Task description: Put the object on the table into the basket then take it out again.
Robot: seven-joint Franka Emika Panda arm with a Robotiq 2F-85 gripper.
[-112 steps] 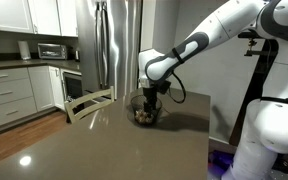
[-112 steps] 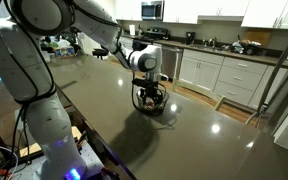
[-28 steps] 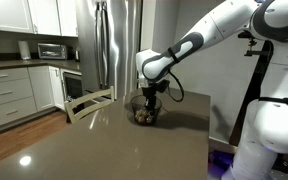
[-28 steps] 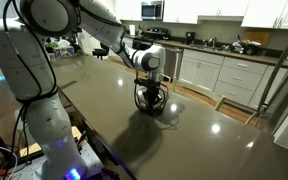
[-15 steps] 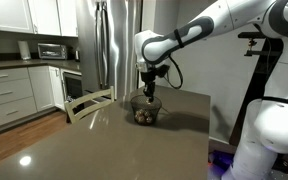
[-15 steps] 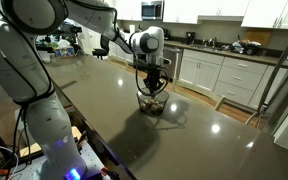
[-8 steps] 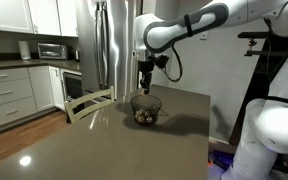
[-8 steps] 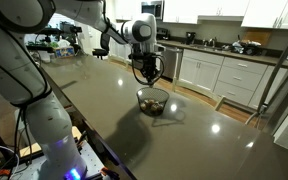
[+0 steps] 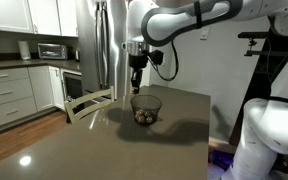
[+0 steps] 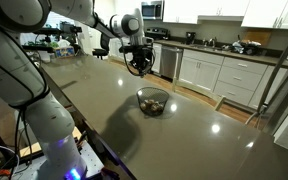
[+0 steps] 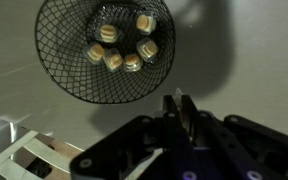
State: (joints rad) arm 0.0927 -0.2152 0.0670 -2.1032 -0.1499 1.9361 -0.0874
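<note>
The dark wire-mesh basket (image 9: 145,108) (image 10: 153,101) (image 11: 104,50) stands on the glossy dark table (image 9: 94,145) (image 10: 94,95). Several small cream-beige lumps (image 11: 121,50) lie in its bottom. My gripper (image 9: 136,88) (image 10: 137,69) (image 11: 177,97) hangs well above the basket and slightly off to one side. Its fingers are pressed together, and in the wrist view a thin pale sliver of the object (image 11: 177,92) shows pinched between the tips. The rest of that piece is hidden by the fingers.
A pale wooden chair (image 9: 90,100) (image 11: 24,155) stands at the table's edge near the basket. A steel fridge (image 9: 114,40) and white kitchen cabinets (image 10: 224,75) lie beyond the table. The robot's white body (image 9: 269,125) fills one side.
Over the last second my gripper has risen from just above the basket's rim to high up and off to one side of it, staying shut. The basket has not moved.
</note>
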